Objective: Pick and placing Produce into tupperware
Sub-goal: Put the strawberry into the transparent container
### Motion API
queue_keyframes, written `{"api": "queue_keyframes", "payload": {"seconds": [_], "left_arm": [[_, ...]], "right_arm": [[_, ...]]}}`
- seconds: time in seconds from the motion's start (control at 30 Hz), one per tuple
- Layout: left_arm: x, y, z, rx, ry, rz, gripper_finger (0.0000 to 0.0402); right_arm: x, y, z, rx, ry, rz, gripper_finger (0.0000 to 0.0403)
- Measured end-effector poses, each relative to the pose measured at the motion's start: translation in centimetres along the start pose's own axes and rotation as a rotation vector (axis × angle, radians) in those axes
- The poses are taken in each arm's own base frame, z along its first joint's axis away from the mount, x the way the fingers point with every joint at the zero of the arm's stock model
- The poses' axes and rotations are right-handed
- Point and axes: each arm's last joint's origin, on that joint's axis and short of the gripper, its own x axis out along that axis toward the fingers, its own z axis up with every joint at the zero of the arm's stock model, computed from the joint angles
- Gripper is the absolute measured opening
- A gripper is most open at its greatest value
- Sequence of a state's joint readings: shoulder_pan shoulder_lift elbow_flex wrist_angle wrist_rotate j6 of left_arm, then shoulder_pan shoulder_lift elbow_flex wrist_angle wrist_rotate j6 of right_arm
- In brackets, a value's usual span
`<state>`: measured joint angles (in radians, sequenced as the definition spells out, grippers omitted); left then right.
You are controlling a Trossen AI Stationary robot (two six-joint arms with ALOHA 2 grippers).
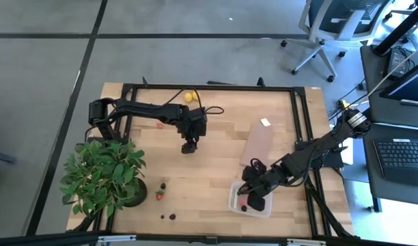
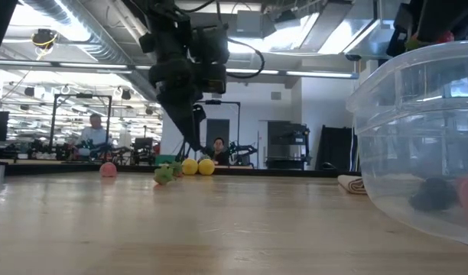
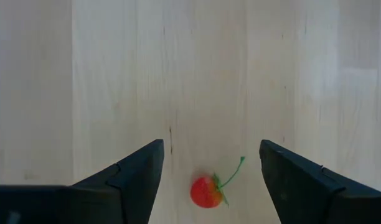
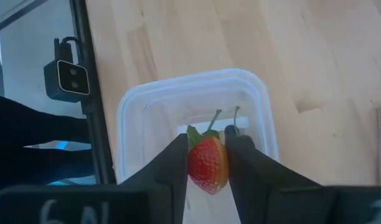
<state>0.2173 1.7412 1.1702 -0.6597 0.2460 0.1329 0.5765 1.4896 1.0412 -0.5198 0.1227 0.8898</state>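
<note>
My right gripper [image 4: 206,142] is over the clear tupperware [image 4: 133,106] at the table's near right, shut on a red strawberry [image 4: 208,167]. In the high view the tupperware [image 1: 233,203] holds a red piece and a dark piece [image 1: 244,208]. My left gripper [image 3: 209,149] is open near the table's middle [image 1: 189,146], pointing down. Its fingers are in the air, higher than a strawberry [image 3: 205,191] lying on the wood, apart from it. Two lemons [image 1: 188,97] lie at the far edge. More berries [image 1: 161,191] lie near the plant. My right gripper pinches the strawberry by its red sides [image 4: 197,167] between the two fingers, coming from above and pointing down. The fruit is lifted clear over the tupperware's opening, with its green leaves and stem [image 4: 213,119] toward the container's bottom.
A leafy potted plant [image 1: 103,174] stands at the near left corner. A flat brown block [image 1: 259,145] lies right of centre, with a small white piece [image 1: 265,122] on its far end. A pink piece [image 1: 160,125] and two dark berries [image 1: 168,216] lie on the wood. People sit in the room behind.
</note>
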Motion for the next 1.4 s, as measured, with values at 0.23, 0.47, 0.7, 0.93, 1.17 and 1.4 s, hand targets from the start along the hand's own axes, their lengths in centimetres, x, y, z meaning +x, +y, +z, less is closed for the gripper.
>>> {"api": "queue_keyframes", "payload": {"seconds": [0.23,0.47,0.7,0.93,1.17,1.4], "left_arm": [[0.1,-0.5,0.0,0.011,0.009,-0.006,0.0253],[0.2,-0.8,-0.1,-0.008,0.025,0.011,0.0253],[0.2,-1.2,-0.7,-0.031,0.094,0.001,0.0259],[0.2,-1.6,-1.2,-0.128,0.153,0.008,0.0271],[0.4,-1.9,-1.1,-0.083,0.152,0.114,0.0269],[0.4,-2.1,-1.1,-0.056,0.157,0.159,0.0246]], "right_arm": [[0.6,0.6,-0.1,-0.005,0.004,0.048,0.0112],[2.2,0.6,-0.8,-0.017,0.064,0.022,0.0139],[3.0,0.8,-1.0,-0.017,0.121,0.053,0.0174],[2.6,1.3,-0.6,-0.026,0.111,0.077,0.0201],[1.7,2.5,0.5,-0.063,0.077,0.120,0.0199],[0.1,3.3,1.7,-0.099,0.062,0.082,0.0197]]}}
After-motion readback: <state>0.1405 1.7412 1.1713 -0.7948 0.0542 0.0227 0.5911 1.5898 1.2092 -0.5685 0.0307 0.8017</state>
